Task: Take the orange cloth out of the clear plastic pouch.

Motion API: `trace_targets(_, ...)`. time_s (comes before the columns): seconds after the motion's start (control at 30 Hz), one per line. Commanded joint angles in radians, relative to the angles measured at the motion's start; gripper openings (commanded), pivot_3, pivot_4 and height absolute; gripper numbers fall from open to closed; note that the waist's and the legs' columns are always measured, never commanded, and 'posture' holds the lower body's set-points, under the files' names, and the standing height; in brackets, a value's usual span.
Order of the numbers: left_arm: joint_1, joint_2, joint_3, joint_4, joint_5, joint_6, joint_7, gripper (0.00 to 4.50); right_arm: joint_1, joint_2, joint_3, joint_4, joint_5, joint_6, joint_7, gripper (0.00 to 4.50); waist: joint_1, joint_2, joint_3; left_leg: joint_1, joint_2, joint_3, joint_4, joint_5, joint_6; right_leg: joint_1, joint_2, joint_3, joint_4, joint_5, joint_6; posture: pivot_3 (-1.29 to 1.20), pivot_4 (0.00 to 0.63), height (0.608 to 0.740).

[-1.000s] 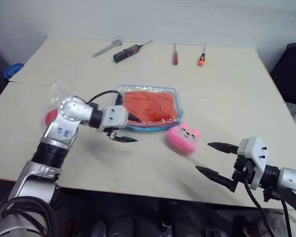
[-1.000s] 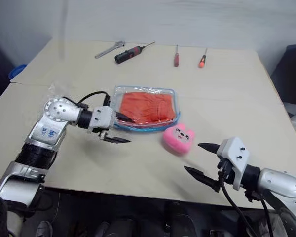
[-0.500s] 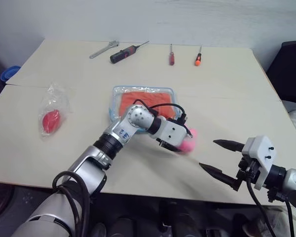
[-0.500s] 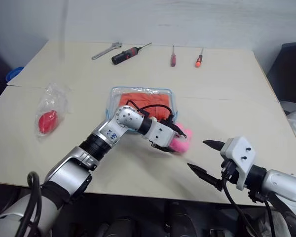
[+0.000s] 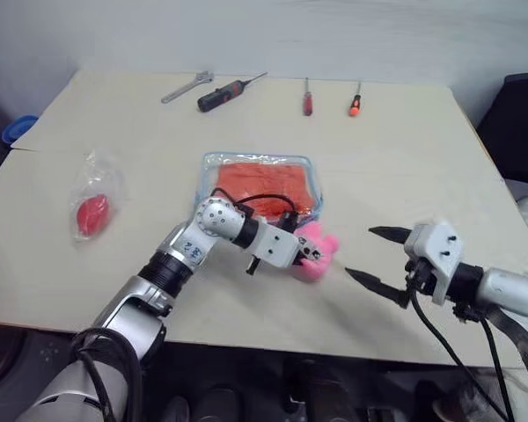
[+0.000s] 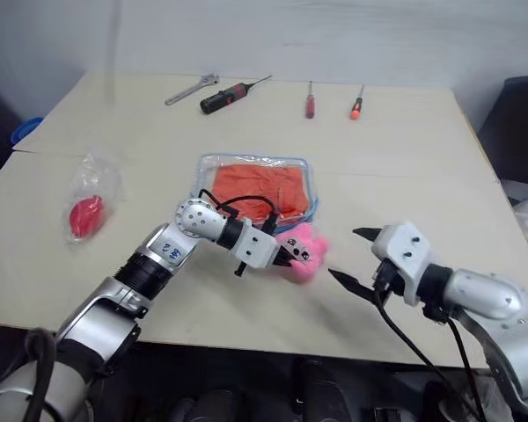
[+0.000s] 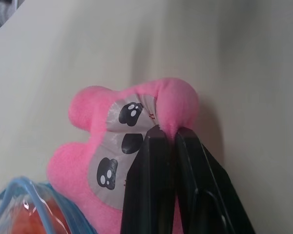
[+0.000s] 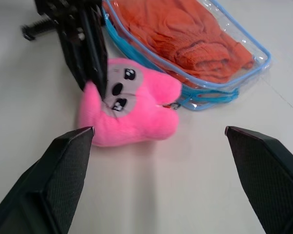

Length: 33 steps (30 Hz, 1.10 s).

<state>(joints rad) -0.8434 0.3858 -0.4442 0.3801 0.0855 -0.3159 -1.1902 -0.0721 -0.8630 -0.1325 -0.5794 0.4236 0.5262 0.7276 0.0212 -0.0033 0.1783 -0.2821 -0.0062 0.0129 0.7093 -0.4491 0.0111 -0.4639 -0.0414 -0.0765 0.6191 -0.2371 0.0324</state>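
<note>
The bright orange folded cloth lies inside the flat clear plastic pouch with light blue trim, mid-table, unopened. The left gripper, a second ago open beside the pouch's near left edge, has crossed to the right and now has its two black fingers pinched together on the chin end of the pink plush toy with a face, which sits just beside the pouch's near right corner. The right gripper has advanced towards the toy, its fingers spread wide, holding nothing. A small crinkly clear bag with a red ball lies well apart on the left.
</note>
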Motion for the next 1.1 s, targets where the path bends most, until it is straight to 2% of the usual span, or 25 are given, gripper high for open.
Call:
trace_targets(0.03,0.043,0.049,0.045,-0.139,-0.032,0.1,-0.004,0.03,-0.145,-0.011,0.159,0.151,-0.196,-0.148,0.023,4.5,0.0,0.0,0.0,0.0,0.0,0.0,0.0,0.0,0.0,0.0,0.0,0.0,0.0,0.0,0.0,0.0,0.15,0.74)
trace_targets(0.13,0.086,0.088,0.062,-0.223,-0.05,0.145,-0.02,0.03,-0.292,0.043,0.271,0.31,-0.315,-0.253,0.022,4.5,0.0,0.0,0.0,-0.001,0.0,-0.001,0.001,0.0,0.0,0.0,0.0,-0.001,0.0,0.0,0.0,0.0,0.15,0.74)
trace_targets(0.23,0.122,0.113,0.077,-0.292,-0.059,0.2,-0.014,0.03,-0.387,0.08,0.332,0.443,-0.407,-0.359,0.019,4.5,0.0,0.0,0.0,-0.002,0.0,-0.001,0.002,0.0,0.0,-0.001,0.0,-0.001,0.0,0.0,0.0,0.0,0.15,0.74)
trace_targets(0.37,0.15,0.123,0.083,-0.348,-0.06,0.241,0.003,0.0,-0.461,0.121,0.358,0.568,-0.46,-0.451,0.025,3.62,0.002,0.0,0.0,-0.003,0.0,-0.002,0.004,0.0,0.0,-0.001,-0.001,-0.002,0.0,0.0,0.0,0.0,0.15,0.74)
trace_targets(0.5,0.161,0.119,0.087,-0.376,-0.058,0.265,0.021,0.0,-0.492,0.148,0.404,0.648,-0.538,-0.533,0.026,2.3,0.001,0.0,0.0,-0.005,0.0,-0.004,0.005,0.0,0.0,-0.001,-0.002,-0.004,0.0,0.0,0.0,0.0,0.15,0.74)
trace_targets(1.0,0.139,0.115,0.077,-0.309,-0.023,0.221,0.062,0.0,-0.615,0.248,0.409,0.879,-0.646,-0.691,-0.037,2.3,-0.025,0.001,0.0,-0.005,0.001,-0.004,0.006,0.0,0.0,-0.001,-0.002,-0.004,0.001,0.0,0.0,0.0,0.15,0.74)
trace_targets(1.1,0.133,0.114,0.077,-0.294,-0.02,0.213,0.064,0.0,-0.62,0.26,0.409,0.892,-0.644,-0.713,-0.03,1.69,-0.025,0.001,0.0,-0.005,0.001,-0.004,0.006,0.0,0.0,-0.001,-0.002,-0.004,0.001,0.0,0.0,0.0,0.15,0.74)
